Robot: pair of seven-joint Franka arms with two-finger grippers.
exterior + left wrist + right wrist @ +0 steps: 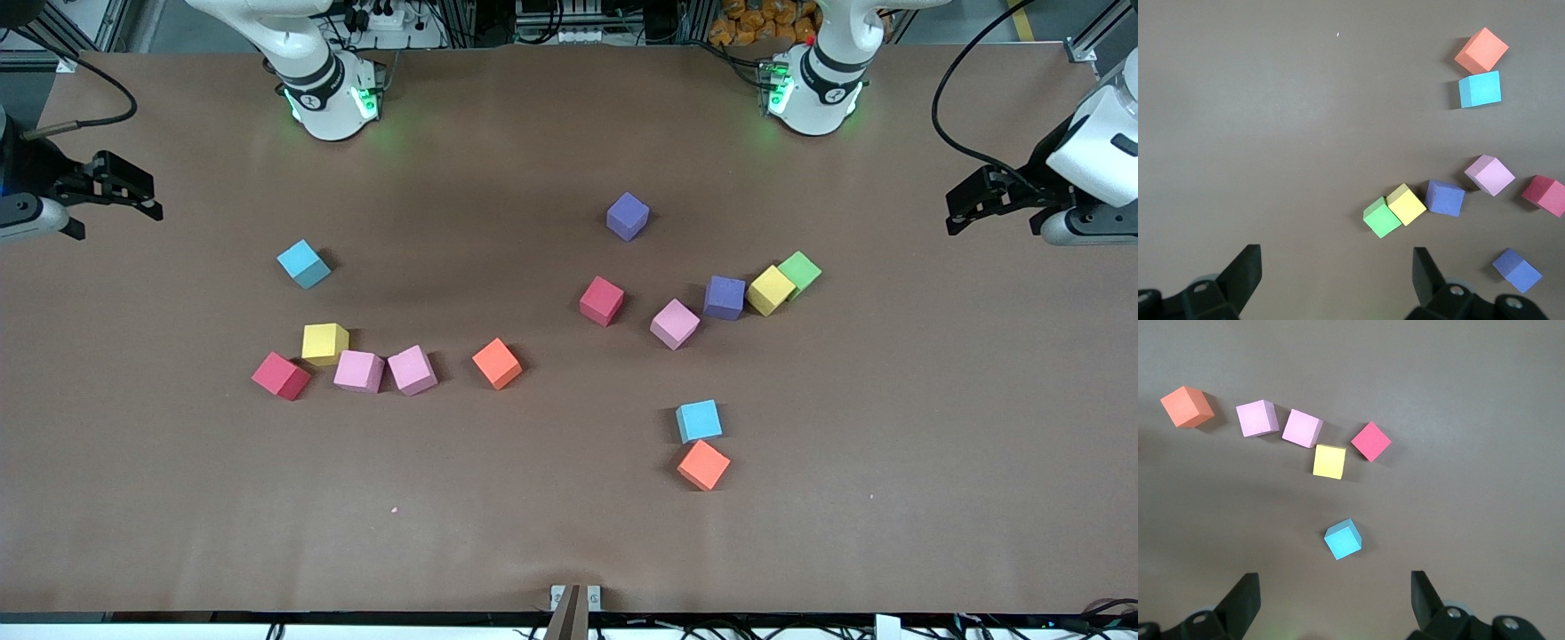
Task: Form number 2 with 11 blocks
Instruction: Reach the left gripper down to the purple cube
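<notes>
Fingers, left gripper (1336, 273): spread wide and empty, hanging over the bench (569, 533) edge at the left arm's end, waiting.
Fingers, right gripper (1335, 597): likewise wide and empty, over the bench edge at the right arm's end.
Blocks, right arm's end: a light blue cube (303, 263) alone; nearer the front camera a loose cluster of red cube (281, 375), yellow cube (324, 343) and two pink cubes (359, 371), with an orange cube (497, 363) just beside them toward the middle.
Blocks, left arm's end: a purple cube (628, 216) alone; a ragged line of red, pink, purple and yellow cubes ending against the green cube (801, 271); a second blue (699, 420) and orange pair nearest the front camera.
Number 2: not begun; no cubes are aligned.
Step in hand: the very start, both arms parked.
Next move: likely one arm descends on an isolated cube, squaring its fingers to the rotated faces, and carries it to bare bench.
Caution: leave the green cube, which touches the yellow one.
</notes>
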